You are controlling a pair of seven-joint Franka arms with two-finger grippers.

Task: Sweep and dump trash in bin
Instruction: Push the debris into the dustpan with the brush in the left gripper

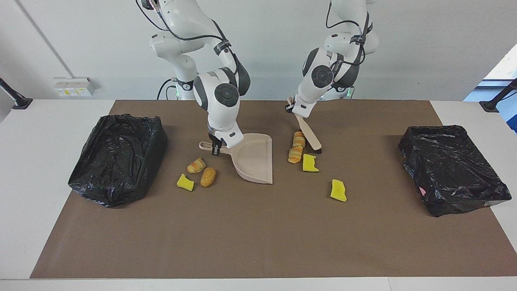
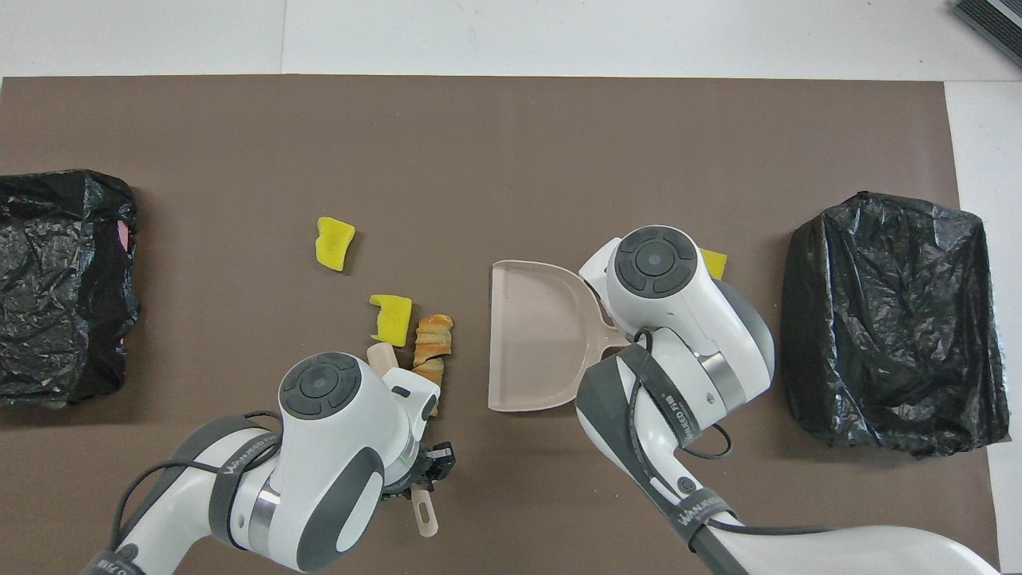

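Overhead view: right arm (image 2: 671, 319) hides some trash (image 2: 713, 262) beside the dustpan (image 2: 531, 335).

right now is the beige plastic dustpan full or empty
Empty: the beige plastic dustpan shows a bare tray in both views, and the yellow and tan trash bits lie beside it.

Bright, even light; soft short shadows on the bench (image 1: 258, 242); both views sharp, no glare.
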